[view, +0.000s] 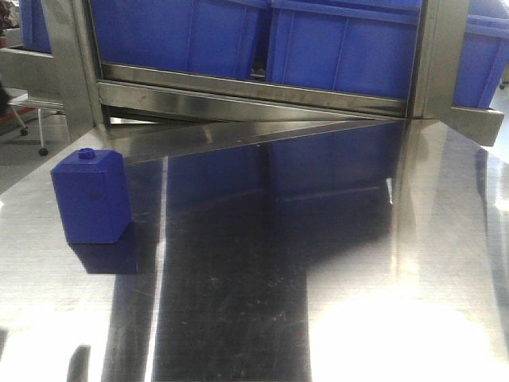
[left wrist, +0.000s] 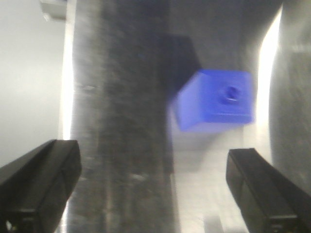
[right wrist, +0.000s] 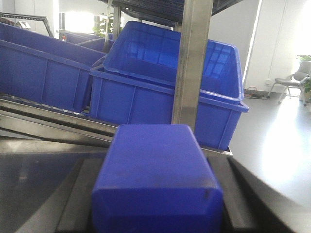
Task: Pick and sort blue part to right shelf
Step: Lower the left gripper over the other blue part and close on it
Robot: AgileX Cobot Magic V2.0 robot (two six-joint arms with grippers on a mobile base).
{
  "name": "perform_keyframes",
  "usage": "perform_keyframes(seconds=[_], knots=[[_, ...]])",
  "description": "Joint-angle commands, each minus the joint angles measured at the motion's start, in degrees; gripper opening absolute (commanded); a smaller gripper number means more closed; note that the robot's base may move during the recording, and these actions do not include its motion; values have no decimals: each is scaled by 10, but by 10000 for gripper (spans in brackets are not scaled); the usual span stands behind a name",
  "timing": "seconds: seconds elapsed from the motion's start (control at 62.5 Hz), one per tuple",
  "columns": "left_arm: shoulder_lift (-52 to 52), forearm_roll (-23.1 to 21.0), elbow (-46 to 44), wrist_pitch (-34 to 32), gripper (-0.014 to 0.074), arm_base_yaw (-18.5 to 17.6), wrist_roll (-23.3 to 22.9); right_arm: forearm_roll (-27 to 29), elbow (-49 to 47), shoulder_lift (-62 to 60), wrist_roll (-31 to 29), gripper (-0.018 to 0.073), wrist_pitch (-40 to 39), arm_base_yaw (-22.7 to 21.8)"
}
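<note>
Pressed close to the right wrist lens, the blue part sits clamped in the right end effector. Across the front view spreads the steel table. Blue bins line the shelf behind it. Another blue block stands upright at the table's left, with the left end effector hanging above it, fingers spread wide.

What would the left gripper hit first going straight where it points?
Left gripper: probably the blue block, ahead of the open jaws, somewhat off-centre; otherwise the steel table. Depth unclear.
</note>
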Motion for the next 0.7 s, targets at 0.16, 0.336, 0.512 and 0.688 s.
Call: perform_keyframes(seconds=[0.16,0.336,0.512,0.688], knots=[[112,-19,-160,127,677,-36,-5,-5,-18,4,-5,356,-52,-4],[192,-21,-252,203,677,-52,-5,-5,-18,4,-5,356,-52,-4],[256,-21,-325,237,677,-53,-27,-5,-18,4,-5,356,-52,-4],[299,-21,-360,265,677,-53,-46,-5,-18,4,-5,356,-52,-4]])
